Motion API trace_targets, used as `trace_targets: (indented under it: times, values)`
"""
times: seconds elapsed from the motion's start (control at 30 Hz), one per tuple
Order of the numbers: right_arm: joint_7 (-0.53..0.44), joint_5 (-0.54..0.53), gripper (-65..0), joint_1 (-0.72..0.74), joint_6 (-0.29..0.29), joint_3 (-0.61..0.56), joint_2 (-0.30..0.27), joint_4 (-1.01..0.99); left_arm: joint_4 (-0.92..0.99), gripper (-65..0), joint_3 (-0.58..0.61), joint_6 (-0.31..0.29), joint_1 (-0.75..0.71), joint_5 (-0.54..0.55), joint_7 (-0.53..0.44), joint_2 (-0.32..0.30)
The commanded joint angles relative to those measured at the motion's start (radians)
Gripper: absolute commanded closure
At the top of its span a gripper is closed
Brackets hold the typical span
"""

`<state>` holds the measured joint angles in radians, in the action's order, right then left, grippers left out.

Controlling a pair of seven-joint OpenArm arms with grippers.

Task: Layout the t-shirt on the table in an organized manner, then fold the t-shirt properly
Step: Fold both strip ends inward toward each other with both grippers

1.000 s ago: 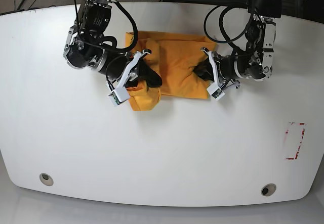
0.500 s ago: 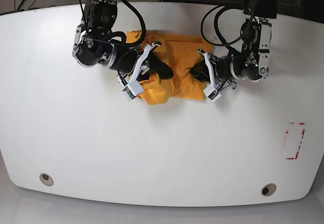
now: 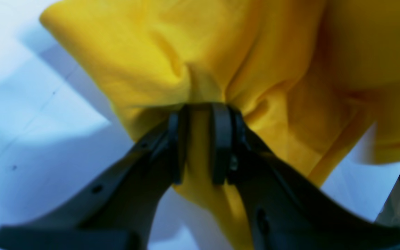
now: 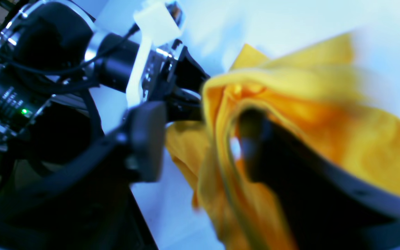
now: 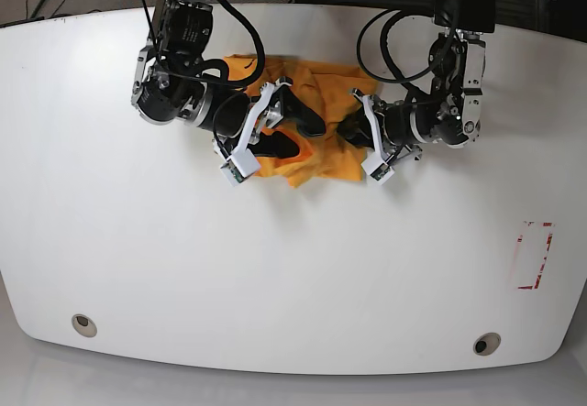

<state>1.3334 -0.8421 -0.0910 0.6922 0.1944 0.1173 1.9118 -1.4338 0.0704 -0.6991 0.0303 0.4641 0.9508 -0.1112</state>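
Observation:
The orange-yellow t-shirt [image 5: 316, 159] lies bunched in a small heap at the far middle of the white table [image 5: 275, 268], between my two grippers. My left gripper [image 5: 347, 132], on the right in the base view, is shut on a pinched fold of it. The left wrist view shows cloth squeezed between the pads of the left gripper [image 3: 200, 142], the t-shirt [image 3: 255, 52] gathering above them. My right gripper [image 5: 307, 140] is open on the heap's left side. In its wrist view the right gripper [image 4: 196, 142] has jaws apart, with the t-shirt [image 4: 359, 139] draped over one finger.
A red-outlined rectangle [image 5: 534, 255] marks the table's right side. Two grey grommet holes [image 5: 83, 323] [image 5: 486, 343] sit near the front edge. The left arm [image 4: 47, 69] with its cables is close to the right gripper. Cables hang behind both arms.
The right gripper has opened and let go of the cloth. Both grippers moved inward, and the t-shirt went from a wider spread to a tighter heap.

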Motion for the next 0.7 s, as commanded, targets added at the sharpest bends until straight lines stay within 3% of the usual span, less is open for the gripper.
trace_targets:
  times: [0.0,0.1,0.33,0.67]
  values:
    - [-0.025,-0.032,-45.7,0.015,0.006,-0.003,0.002,0.019,-0.005,-10.0,0.002,0.001,0.004,-0.023,0.026,-0.003]
    - [-0.025,-0.035,-49.0,0.015,0.006,-0.003,0.003,0.019,-0.005,-10.0,0.002,0.001,0.004,-0.023,0.024,-0.003]
    - [-0.025,-0.035,-48.8,0.015,0.006,-0.003,-0.005,0.021,-0.005,-10.0,0.001,0.001,0.004,-0.017,0.023,-0.003]
    - [-0.025,-0.036,-48.8,0.006,0.006,0.018,-0.101,0.088,-0.012,-10.1,-0.016,0.001,0.013,0.017,0.023,0.0]
